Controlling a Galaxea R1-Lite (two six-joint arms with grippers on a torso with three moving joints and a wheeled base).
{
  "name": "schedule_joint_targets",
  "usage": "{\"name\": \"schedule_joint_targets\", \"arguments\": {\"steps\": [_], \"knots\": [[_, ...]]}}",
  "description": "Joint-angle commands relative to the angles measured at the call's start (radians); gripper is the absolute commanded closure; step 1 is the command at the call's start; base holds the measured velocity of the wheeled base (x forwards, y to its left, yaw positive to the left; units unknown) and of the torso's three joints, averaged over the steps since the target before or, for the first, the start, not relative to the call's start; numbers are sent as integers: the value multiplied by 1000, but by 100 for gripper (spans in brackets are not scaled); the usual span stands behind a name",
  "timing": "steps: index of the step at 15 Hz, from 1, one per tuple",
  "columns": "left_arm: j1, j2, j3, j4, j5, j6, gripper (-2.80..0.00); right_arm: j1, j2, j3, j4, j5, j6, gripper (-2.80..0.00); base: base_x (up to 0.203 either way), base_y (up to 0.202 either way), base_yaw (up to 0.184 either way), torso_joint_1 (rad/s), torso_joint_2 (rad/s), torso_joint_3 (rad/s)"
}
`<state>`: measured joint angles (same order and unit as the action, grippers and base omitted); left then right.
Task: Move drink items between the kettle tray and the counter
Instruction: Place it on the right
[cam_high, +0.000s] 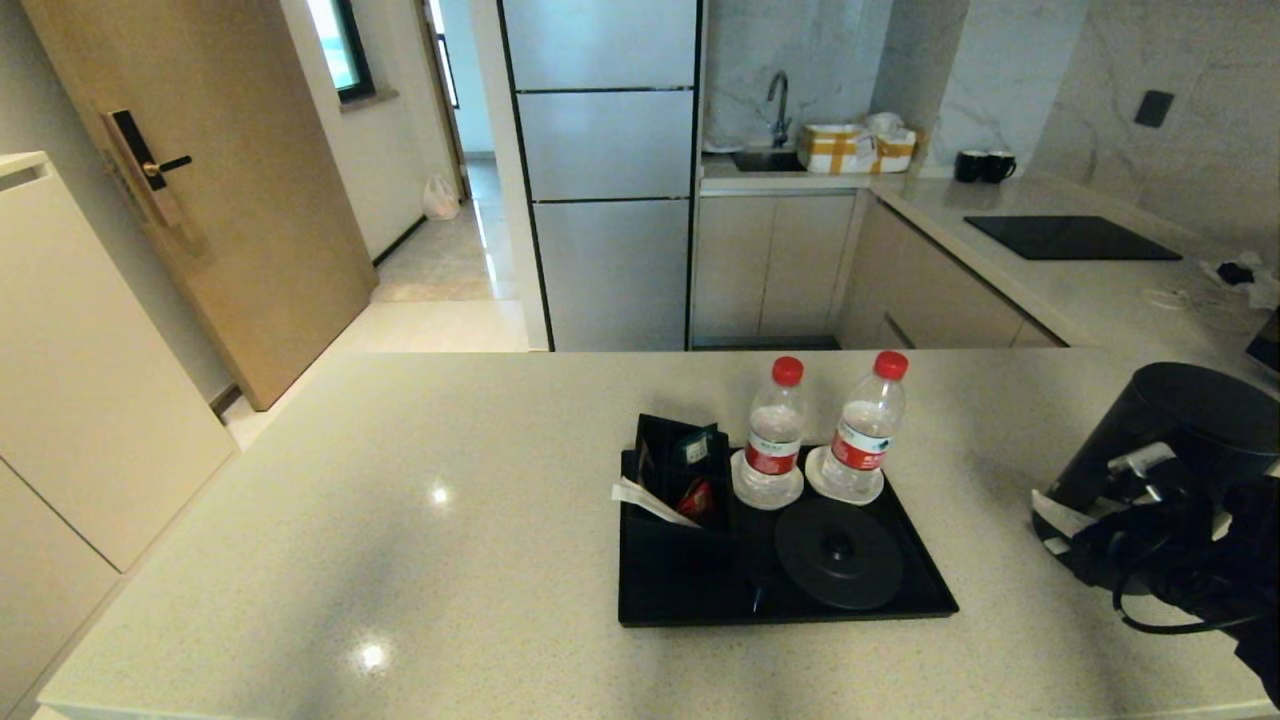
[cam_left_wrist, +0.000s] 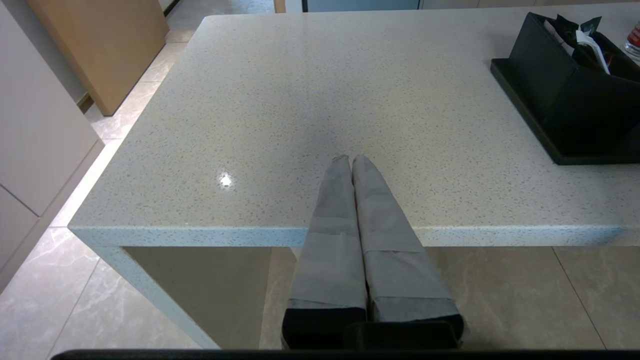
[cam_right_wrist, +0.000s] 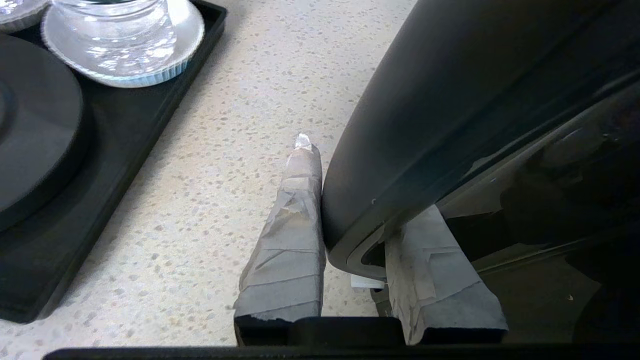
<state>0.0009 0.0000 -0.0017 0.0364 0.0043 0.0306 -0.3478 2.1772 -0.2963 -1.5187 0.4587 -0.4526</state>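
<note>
1. Kitchen space is stretching behind a wide, glossy, finely speckled beige stone table, with a tall fridge, a sink and a black cooktop sitting on the far worktop.
2. Sitting on the table, a flat black rectangular tray with a low rim is carrying a round black kettle base, a black sachet box and two white coasters.
3. Right of the tray and well apart from it, a tall dark grey cylindrical kettle is standing upright on the table. The right gripper is gripping its handle, the taped fingers closing on either side.
4. Two clear, red-capped water bottles are standing upright, one on each coaster: the left bottle and the right bottle.
5. The left gripper is resting parked at the table's near edge, its fingers pressing together on nothing.
6. Judging the risks: the kettle's smooth hard shell may be slipping or swinging in such a narrow hold, and a tilted approach could be missing the base, catching the tray's rim or toppling the light bottles beside it.
</note>
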Motion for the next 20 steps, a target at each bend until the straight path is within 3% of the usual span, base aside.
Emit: {"name": "schedule_joint_targets", "arguments": {"steps": [1,5,6,13,16,20], "knots": [[-1,0,0,0,0,0,0,-6,2,-10,-11,1,-3,0,0,0,0,0,0,0],[-1,0,0,0,0,0,0,-10,6,-11,-8,-5,-3,0,0,0,0,0,0,0],[-1,0,0,0,0,0,0,-10,6,-11,-8,-5,-3,-280,0,0,0,0,0,0],[-1,0,0,0,0,0,0,-20,-29,21,-11,4,1,-280,0,0,0,0,0,0],[0,0,0,0,0,0,0,-26,-58,29,-11,8,54,-280,0,0,0,0,0,0],[0,0,0,0,0,0,0,-57,-63,41,-11,33,58,-280,0,0,0,0,0,0]]}}
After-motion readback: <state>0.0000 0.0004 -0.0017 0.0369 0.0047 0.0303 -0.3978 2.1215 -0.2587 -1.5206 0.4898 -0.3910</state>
